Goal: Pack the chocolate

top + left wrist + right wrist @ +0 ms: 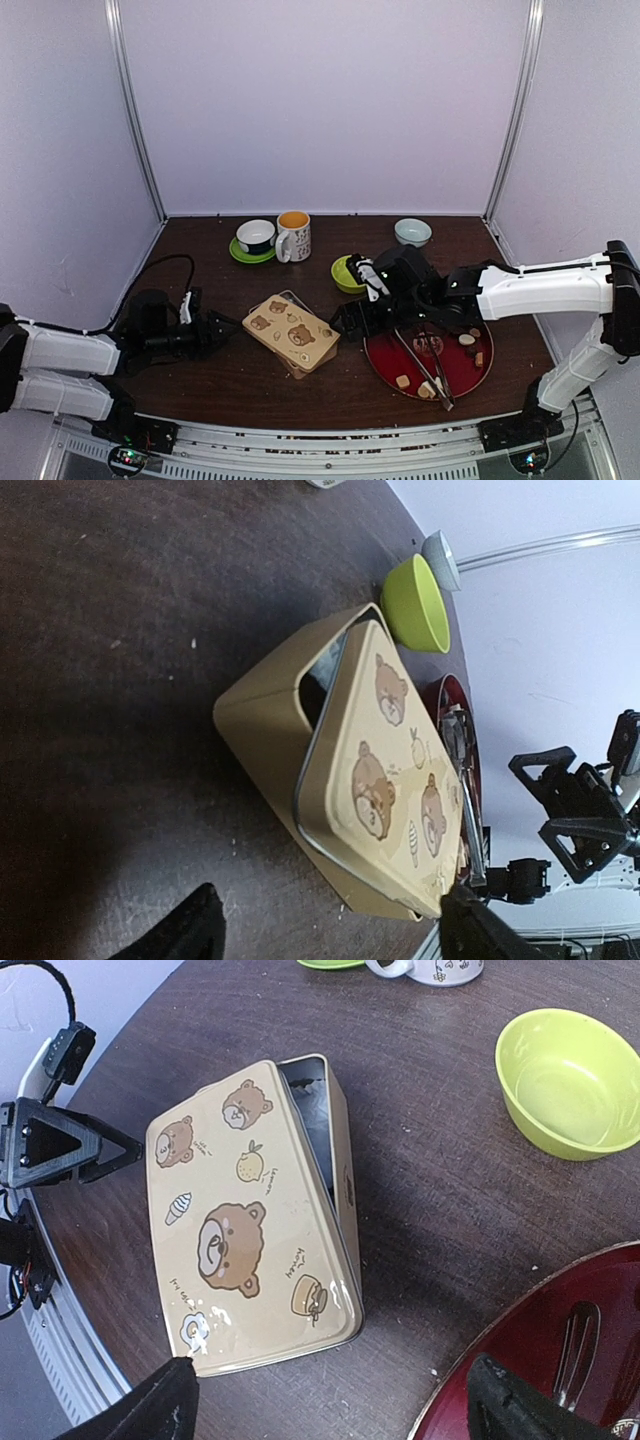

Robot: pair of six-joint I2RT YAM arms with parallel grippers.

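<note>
Chocolate [403, 381] is in neither gripper. The right gripper [335, 1405] hangs with its fingers apart and empty over the right edge of the tin [292, 333]. The left gripper [335, 930], also spread and empty, points at the tin's left end from just beside it. The bear-printed lid [240, 1225] sits askew on the tin, leaving a gap at the far end (dark inside, contents not readable). Right of the tin, a red plate [480, 385] on the desk [200, 260] carries the scattered pieces, with metal tongs [425, 365] lying across them. A green bowl [570, 1080] stands just beyond.

The step in hand looks like getting the lid off. To do it well, the left gripper should brace the tin's body while the right takes the raised lid edge. Lifting the lid straight up should keep the tin from sliding toward the plate.
</note>
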